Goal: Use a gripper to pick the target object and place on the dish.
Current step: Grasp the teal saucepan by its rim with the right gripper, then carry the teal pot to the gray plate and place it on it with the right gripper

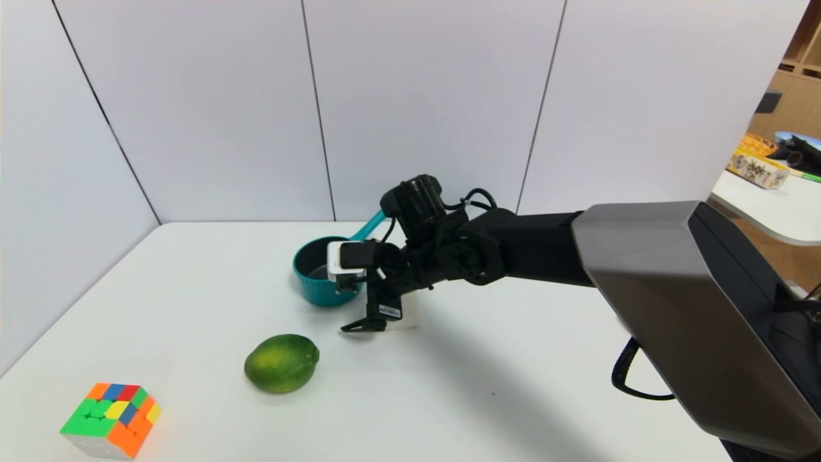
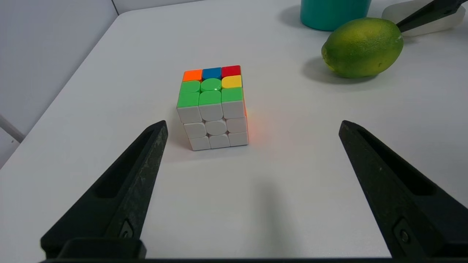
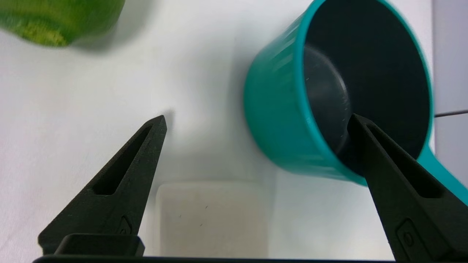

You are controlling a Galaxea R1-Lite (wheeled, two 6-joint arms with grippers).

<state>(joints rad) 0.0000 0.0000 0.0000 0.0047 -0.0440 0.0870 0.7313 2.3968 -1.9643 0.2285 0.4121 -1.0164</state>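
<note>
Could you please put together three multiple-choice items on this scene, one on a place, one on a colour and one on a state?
1. Where does the lime lie on the table?
A. Inside the saucepan
B. Between the puzzle cube and the saucepan
C. On top of the puzzle cube

2. What colour is the saucepan's outside?
A. Teal
B. Red
C. Yellow

3. How does the right gripper stand?
A. Shut on the lime
B. Shut on the saucepan's handle
C. Open, holding nothing

Answers: 1 B, the head view shows the lime apart from both, with the cube nearer the table's front left corner and the saucepan farther back. 2 A, its wall and handle are teal, its inside dark. 3 C, the right wrist view shows its fingers spread wide, with one tip over the saucepan's mouth.
</note>
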